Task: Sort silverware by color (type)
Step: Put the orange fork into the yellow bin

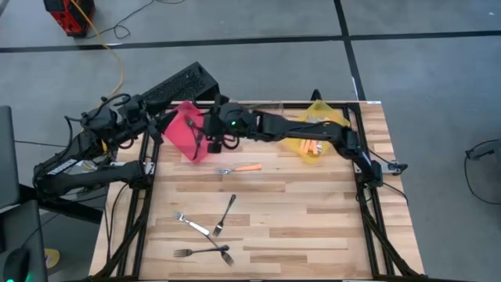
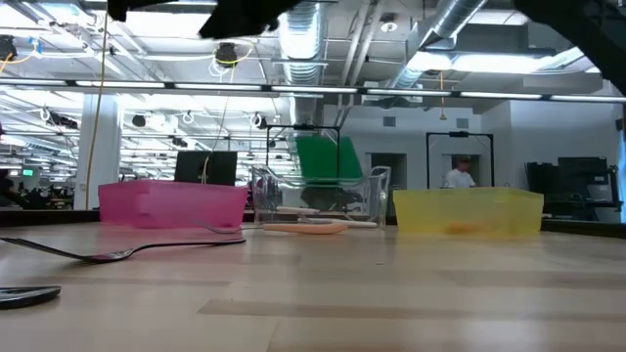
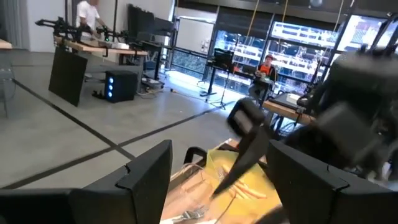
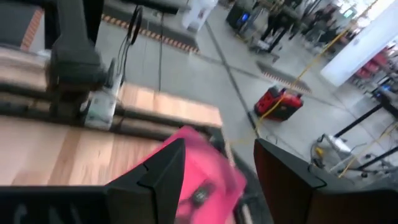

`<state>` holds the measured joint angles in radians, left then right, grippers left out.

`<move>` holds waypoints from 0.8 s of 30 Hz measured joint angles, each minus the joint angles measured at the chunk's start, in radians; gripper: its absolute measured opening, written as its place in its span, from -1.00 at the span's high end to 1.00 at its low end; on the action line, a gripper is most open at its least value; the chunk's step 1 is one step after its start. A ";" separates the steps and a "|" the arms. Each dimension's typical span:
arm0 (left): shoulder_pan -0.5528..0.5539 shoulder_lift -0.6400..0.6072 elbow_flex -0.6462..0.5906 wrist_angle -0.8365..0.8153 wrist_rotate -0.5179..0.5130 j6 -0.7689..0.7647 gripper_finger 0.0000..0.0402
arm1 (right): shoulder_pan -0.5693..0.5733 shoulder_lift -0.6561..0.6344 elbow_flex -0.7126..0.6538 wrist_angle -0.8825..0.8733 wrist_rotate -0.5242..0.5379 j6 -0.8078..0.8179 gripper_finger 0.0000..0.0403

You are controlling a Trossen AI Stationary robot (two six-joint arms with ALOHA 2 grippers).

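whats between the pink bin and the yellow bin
In the low view, a clear bin stands between the pink bin and the yellow bin, with an orange-handled fork lying on the table in front of it.

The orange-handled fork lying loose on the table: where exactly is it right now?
In the high view the orange-handled fork lies on the wooden table, just in front of the pink bin and left of the yellow bin.

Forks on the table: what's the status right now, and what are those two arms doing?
Right gripper open, empty, over pink bin. Left gripper open, empty, raised at the back. Orange-handled fork and four loose forks still unsorted. Nothing blocking them.
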<state>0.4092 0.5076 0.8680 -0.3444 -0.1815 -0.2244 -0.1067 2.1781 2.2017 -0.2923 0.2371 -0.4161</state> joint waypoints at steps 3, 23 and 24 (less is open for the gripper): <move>0.000 0.000 0.000 -0.001 -0.006 0.023 -0.21 | 0.000 -0.039 0.002 -0.023 0.000 0.003 -0.08; 0.000 0.002 0.000 -0.044 0.215 -0.016 -0.21 | 0.082 -0.179 0.000 -0.405 -0.007 0.051 -0.08; 0.000 0.003 0.000 -0.049 0.254 -0.021 -0.21 | 0.089 -0.179 0.000 -0.437 -0.008 0.052 -0.08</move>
<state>0.4095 0.5102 0.8680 -0.3930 0.0725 -0.2454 -0.0176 1.9995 2.2021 -0.7293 0.2294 -0.3640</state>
